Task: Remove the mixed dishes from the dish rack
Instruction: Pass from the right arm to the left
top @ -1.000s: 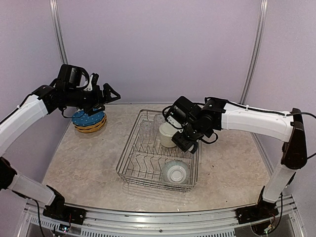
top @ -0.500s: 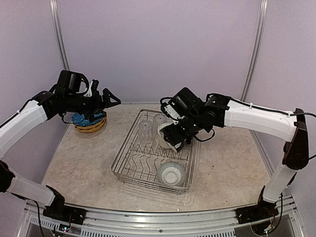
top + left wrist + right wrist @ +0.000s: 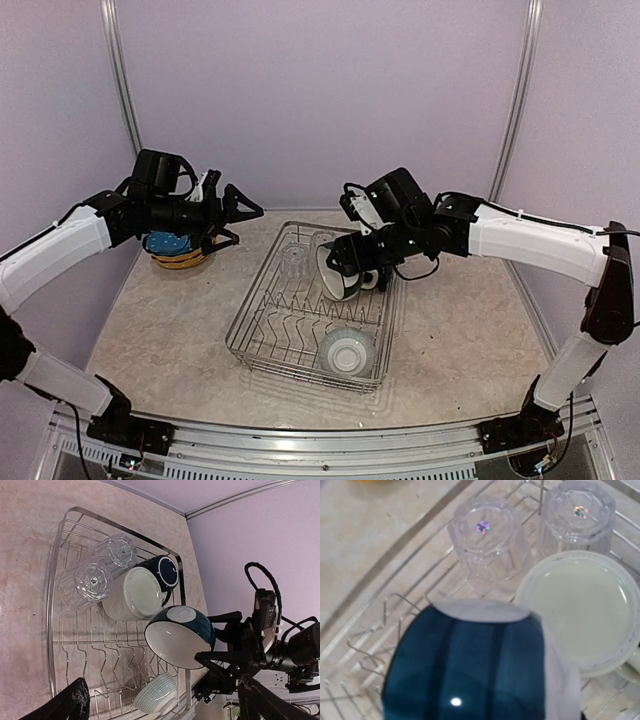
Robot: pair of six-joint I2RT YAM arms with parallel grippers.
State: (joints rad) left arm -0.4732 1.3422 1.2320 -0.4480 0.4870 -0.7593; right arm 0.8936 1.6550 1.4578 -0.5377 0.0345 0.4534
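Plates (image 3: 178,250) stacked far left on tabletop (image 3: 160,345): done. R claw (image 3: 360,263) clamps teal bowl (image 3: 338,274), held over dish rack (image 3: 250,325). L claw (image 3: 238,222) spread wide, empty, nr plates. Left in rack: 2 tumblers (image 3: 92,580), cream mug (image 3: 135,594), navy mug (image 3: 165,571), ribbed bowl (image 3: 347,350).

Pose, left arm (image 3: 55,240) (white shells, black joints): elbow low at the left, forearm reaching up and right, wrist roughly level. State, left claw (image 3: 248,224): black fingers spread wide, nothing between them, tips pointing right toward the other arm.

Pose, right arm (image 3: 530,240): lower link upright at far right, long forearm stretched left, wrist bent downward. State, right claw (image 3: 355,265): fingers clamped on the wall of a teal-glazed ceramic bowl with white inside (image 3: 337,275), held tilted.
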